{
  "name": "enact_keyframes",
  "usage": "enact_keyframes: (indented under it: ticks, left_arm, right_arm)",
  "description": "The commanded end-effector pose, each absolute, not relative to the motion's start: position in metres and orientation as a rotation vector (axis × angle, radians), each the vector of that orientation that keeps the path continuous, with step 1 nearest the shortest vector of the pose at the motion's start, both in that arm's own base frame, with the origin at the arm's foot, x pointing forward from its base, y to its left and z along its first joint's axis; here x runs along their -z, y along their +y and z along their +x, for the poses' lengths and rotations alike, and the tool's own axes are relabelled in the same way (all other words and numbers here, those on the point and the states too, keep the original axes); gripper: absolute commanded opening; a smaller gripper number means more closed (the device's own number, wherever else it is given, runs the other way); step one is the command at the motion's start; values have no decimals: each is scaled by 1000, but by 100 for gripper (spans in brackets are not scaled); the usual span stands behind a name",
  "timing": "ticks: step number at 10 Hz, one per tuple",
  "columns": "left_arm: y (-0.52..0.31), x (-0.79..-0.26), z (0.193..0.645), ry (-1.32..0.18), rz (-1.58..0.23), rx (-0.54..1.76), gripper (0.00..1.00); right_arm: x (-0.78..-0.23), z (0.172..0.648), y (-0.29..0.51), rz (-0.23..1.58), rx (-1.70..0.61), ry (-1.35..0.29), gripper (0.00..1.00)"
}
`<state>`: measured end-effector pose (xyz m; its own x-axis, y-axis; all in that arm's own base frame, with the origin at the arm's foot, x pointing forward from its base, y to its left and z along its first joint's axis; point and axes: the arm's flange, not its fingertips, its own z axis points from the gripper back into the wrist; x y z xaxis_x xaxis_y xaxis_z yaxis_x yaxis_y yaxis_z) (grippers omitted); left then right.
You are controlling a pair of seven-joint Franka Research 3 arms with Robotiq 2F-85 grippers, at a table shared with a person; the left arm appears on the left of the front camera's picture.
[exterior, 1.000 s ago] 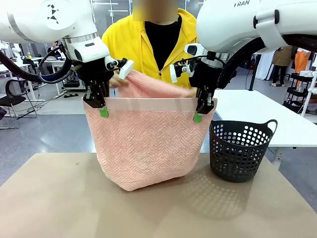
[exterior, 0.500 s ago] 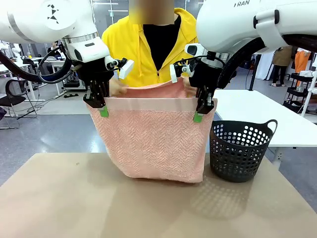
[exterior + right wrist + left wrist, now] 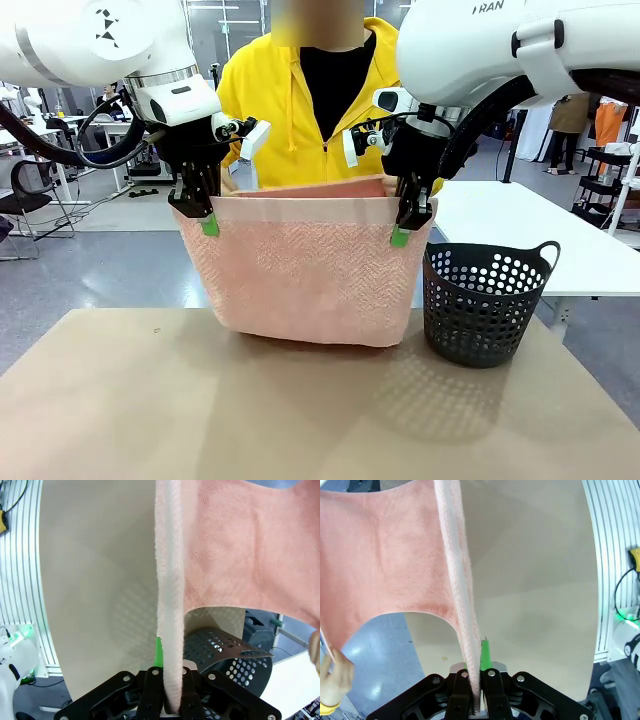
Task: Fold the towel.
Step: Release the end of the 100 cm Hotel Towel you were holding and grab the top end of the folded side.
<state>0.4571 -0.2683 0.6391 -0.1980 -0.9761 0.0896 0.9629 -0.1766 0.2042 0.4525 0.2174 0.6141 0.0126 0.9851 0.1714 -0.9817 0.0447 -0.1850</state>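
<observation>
The pale salmon-pink towel hangs above the table, doubled over, its smooth band along the top edge. My left gripper is shut on the towel's top left corner and my right gripper is shut on the top right corner. A person in a yellow hoodie holds the far layer up behind the near one. In the left wrist view the towel runs edge-on from my left gripper, and a hand shows at the lower left. In the right wrist view the towel rises from my right gripper.
A black perforated basket stands on the table to the right of the towel, close beside its hanging edge. The tan tabletop spreads out below and in front. A white table lies behind the basket.
The person has lifted the towel's lower end up behind the front layer. The hanging bottom has risen from the tabletop. Both grippers stayed in place.
</observation>
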Motion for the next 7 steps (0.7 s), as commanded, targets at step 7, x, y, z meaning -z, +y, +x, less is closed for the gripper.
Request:
enact_keyframes:
  ticks: [7]
  left_arm:
    - [-268,-639,457,-245,73,1754,0]
  right_arm:
    - [-615,452,217,-16,-1534,-281,0]
